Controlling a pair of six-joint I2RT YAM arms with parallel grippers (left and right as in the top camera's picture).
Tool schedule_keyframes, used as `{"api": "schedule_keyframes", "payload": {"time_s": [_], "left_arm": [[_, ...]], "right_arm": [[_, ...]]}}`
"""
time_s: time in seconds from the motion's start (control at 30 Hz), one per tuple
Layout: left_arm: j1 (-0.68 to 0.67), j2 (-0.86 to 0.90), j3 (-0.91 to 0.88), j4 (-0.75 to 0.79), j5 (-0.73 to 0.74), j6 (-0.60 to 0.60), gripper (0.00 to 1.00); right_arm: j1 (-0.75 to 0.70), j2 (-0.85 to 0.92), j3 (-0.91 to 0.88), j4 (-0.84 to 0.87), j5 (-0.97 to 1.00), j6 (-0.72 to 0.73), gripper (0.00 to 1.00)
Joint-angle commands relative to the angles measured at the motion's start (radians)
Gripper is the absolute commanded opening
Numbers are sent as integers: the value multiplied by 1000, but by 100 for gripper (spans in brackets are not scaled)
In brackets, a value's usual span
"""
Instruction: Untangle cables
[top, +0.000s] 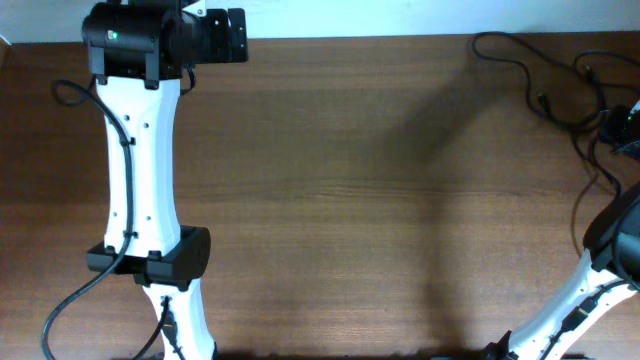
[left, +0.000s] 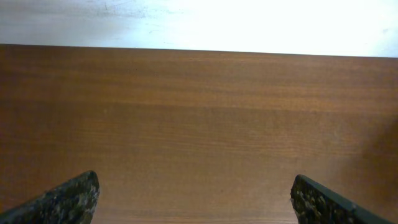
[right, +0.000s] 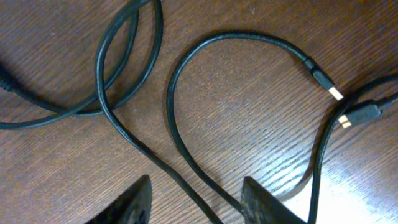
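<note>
The black cables (top: 535, 75) lie loosely spread on the wooden table at the far right back. In the right wrist view the cables (right: 180, 106) curve in loops, with two gold-tipped plugs (right: 329, 87) lying side by side at the right. My right gripper (right: 199, 202) is open just above the table, and two cable strands run between its fingertips. In the overhead view it sits at the right edge (top: 625, 125), mostly cut off. My left gripper (left: 196, 199) is open and empty over bare wood; overhead it is at the back left (top: 228, 35).
The table's back edge meets a white wall (left: 199, 22). The left arm (top: 140, 180) stretches along the left side of the table. Thicker robot wires (top: 75, 290) hang by the left arm's base.
</note>
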Motion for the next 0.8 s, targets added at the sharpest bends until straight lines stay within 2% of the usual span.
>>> {"api": "schedule_keyframes", "payload": {"time_s": [0.0, 0.37, 0.77], "left_arm": [[3, 0, 1, -3, 7, -12, 99], [3, 0, 1, -12, 7, -12, 99], [3, 0, 1, -36, 7, -12, 99]], "right_arm": [[4, 0, -3, 20, 1, 15, 48], [6, 109, -23, 4, -21, 16, 50], [3, 114, -23, 27, -17, 14, 51]]}}
